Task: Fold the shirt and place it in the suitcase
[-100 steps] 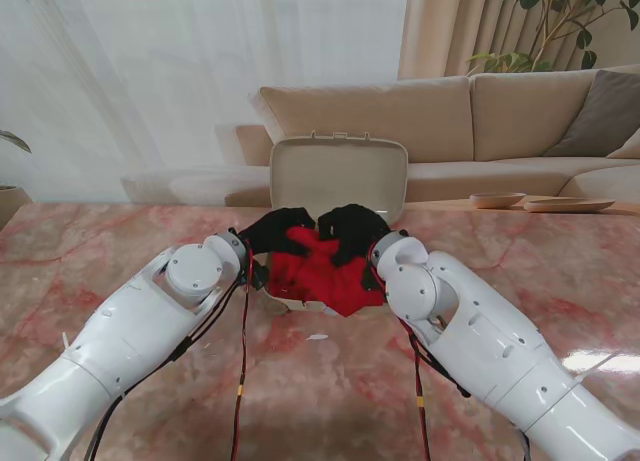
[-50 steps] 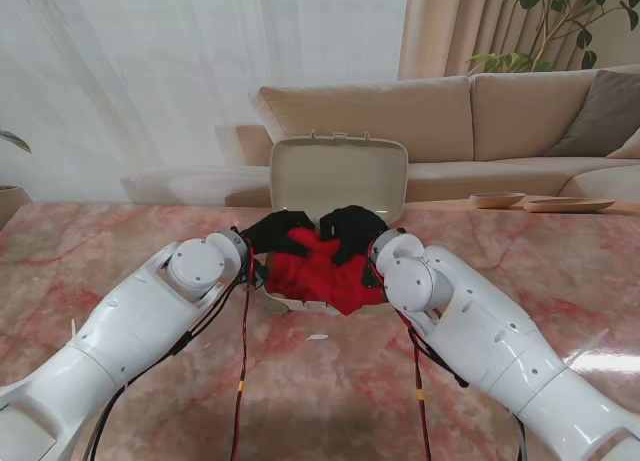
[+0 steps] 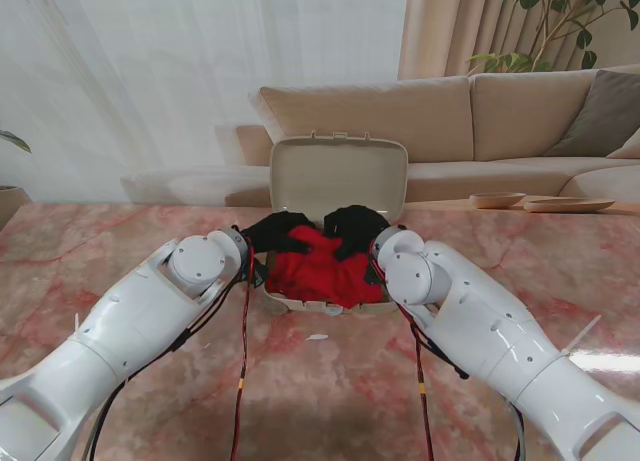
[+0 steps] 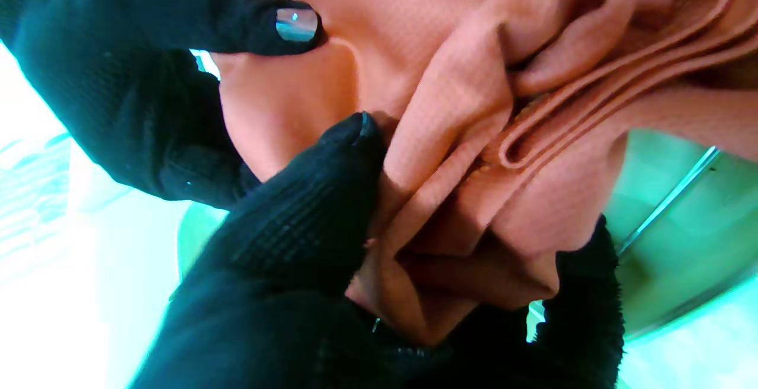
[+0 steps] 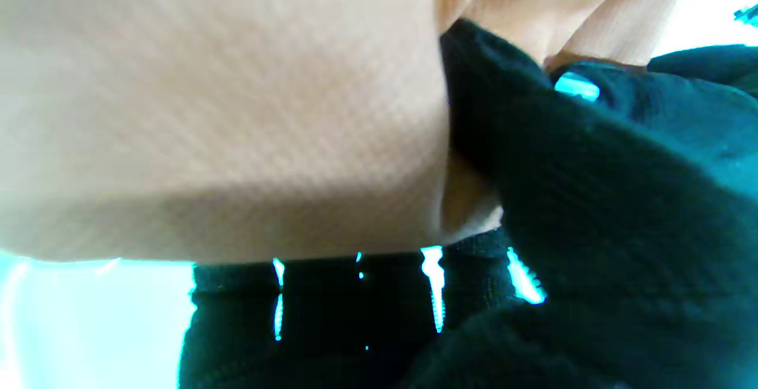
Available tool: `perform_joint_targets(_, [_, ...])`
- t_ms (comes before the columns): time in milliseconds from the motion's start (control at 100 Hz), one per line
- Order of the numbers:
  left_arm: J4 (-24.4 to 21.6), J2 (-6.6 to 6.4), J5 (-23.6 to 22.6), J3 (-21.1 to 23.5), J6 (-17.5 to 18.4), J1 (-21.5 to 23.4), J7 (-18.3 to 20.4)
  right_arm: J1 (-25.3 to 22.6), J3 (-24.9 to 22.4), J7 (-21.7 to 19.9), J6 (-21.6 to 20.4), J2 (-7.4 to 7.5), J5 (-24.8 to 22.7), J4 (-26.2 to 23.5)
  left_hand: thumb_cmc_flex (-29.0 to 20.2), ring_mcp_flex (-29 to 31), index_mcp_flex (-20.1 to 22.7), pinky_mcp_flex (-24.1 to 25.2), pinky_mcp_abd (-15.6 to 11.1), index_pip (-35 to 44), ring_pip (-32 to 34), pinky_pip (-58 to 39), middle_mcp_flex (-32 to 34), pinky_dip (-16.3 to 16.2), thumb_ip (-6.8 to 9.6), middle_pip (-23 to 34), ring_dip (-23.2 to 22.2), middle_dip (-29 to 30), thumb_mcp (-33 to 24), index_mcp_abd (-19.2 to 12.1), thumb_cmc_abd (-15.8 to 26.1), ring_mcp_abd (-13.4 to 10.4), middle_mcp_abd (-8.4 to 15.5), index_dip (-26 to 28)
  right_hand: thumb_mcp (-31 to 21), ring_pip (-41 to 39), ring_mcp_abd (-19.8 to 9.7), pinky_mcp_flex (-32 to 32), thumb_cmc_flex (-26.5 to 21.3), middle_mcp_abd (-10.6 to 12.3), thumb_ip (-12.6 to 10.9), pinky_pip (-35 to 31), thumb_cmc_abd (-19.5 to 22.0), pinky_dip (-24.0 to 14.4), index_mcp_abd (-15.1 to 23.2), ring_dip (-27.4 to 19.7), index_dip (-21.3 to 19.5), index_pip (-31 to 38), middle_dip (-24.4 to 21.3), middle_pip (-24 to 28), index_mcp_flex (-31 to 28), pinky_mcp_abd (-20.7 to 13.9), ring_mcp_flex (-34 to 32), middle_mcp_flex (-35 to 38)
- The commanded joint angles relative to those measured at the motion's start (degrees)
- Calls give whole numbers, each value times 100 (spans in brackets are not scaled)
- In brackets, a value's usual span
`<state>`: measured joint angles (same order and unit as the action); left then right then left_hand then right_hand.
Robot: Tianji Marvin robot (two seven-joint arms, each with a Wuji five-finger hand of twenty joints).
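The folded red shirt (image 3: 318, 269) sits in the open beige suitcase (image 3: 338, 177), whose lid stands upright behind it. My left hand (image 3: 276, 232) in its black glove is letting go of the shirt's left far corner. My right hand (image 3: 352, 227) is letting go of the right far corner. In the left wrist view the shirt (image 4: 462, 111) looks orange, its folded layers loose between opened black fingers (image 4: 308, 217). The right wrist view shows pale cloth of the shirt (image 5: 225, 111) pressed against gloved fingers (image 5: 568, 187). Part of the suitcase base is hidden by cloth and arms.
The pink marble table (image 3: 100, 251) spreads to both sides. A small white scrap (image 3: 317, 336) lies just nearer to me than the suitcase. A beige sofa (image 3: 500, 121) stands behind the table, with wooden dishes (image 3: 530, 201) at the far right edge.
Both hands have carried the shirt farther from me and lowered it; its near edge, which overhung the suitcase front, still hangs a little over it.
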<state>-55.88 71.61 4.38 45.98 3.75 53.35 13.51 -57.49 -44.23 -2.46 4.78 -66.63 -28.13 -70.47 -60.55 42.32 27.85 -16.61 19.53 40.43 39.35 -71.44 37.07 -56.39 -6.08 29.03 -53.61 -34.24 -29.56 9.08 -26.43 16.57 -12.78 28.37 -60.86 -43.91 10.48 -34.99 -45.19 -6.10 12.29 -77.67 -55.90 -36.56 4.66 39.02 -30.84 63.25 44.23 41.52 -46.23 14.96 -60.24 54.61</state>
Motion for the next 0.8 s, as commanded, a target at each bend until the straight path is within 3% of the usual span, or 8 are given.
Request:
perform_joint_targets(0, [-9, 12, -9, -5, 4, -21, 30, 25, -4, -82, 47, -17, -18, 46, 185, -270, 45, 139, 64, -219, -258, 123, -216, 87, 234, 43, 194, 326, 130, 37, 251, 89, -36, -103, -291, 520, -106, -1200, -227, -90, -68, -587, 166, 129, -11, -136, 248, -246, -259, -141, 71, -963, 159, -206])
perform_joint_targets(30, [-18, 2, -29, -3, 20, -19, 34, 30, -4, -74, 57, -17, -34, 54, 272, -332, 29, 172, 54, -329, -315, 145, -258, 99, 284, -12, 257, 384, 134, 73, 304, 97, -46, -132, -272, 707, -123, -2298, -195, -102, -74, -561, 168, 297, -64, -152, 283, -346, -363, -175, 83, -1713, 218, -259])
perform_joint_targets(70, [-35, -12, -60, 2, 41, -14, 37, 35, -7, -70, 70, -16, -47, 57, 317, -429, -9, 236, 59, -447, -379, 188, -333, 117, 295, -82, 324, 446, 161, 90, 322, 101, -82, -164, -271, 907, -156, -1402, -143, -113, -78, 894, 162, 370, -135, -247, 283, -502, -507, -197, 101, -538, 322, -349])
perform_joint_targets(130, [-82, -39, -133, 9, 61, -4, 27, 45, -10, -73, 98, -11, -75, 56, 341, -567, -69, 322, 44, -667, -470, 250, -457, 146, 295, -183, 440, 544, 254, 122, 370, 107, -113, -235, -287, 1152, -203, -2507, -47, -140, -89, 90, 148, -462, -239, -451, 320, -698, -625, -258, 118, -1998, 470, -457])
perform_joint_targets(340, [-264, -176, -443, 15, 163, 8, 102, 59, -42, -194, 188, 33, -152, -10, 482, -1146, -269, 707, 18, -1079, -853, 563, -883, 285, 287, -470, 756, 756, 619, 145, 497, 147, -203, -374, -322, 1777, -157, -2363, 543, -231, -200, 520, 93, -746, -568, -889, -77, -1775, -1146, -402, 48, -2226, 1002, -853])
perform_joint_targets(370, [-286, -200, -488, 14, 189, 8, 130, 53, -52, -199, 196, 39, -168, -24, 480, -1216, -290, 754, 11, -1173, -900, 617, -955, 318, 294, -529, 838, 805, 758, 137, 540, 145, -219, -398, -326, 1812, -143, -630, 622, -246, -245, 2344, 105, -565, -595, -916, -219, -1966, -1171, -427, 17, -276, 1057, -891])
perform_joint_targets(400, [-310, -218, -532, 16, 208, 12, 142, 46, -64, -207, 210, 46, -185, -41, 486, -1271, -312, 794, 13, -1197, -924, 642, -1004, 327, 295, -554, 856, 818, 789, 146, 545, 152, -222, -403, -334, 1870, -138, -12, 724, -260, -311, 2858, 113, -553, -625, -945, -254, -2071, -1193, -467, -1, 237, 1129, -923])
perform_joint_targets(790, [-695, -418, -1193, 136, 320, 150, 61, -38, -208, -296, 414, 113, -379, -248, 547, -1687, -428, 1094, -27, -1514, -1173, 1004, -1252, 513, 307, -716, 1099, 922, 1141, 151, 677, 180, -273, -488, -209, 2163, 52, 1462, 1532, -431, -559, 1550, 41, 62, -848, -1124, -766, -3007, -1373, -836, 108, 142, 1904, -1364])
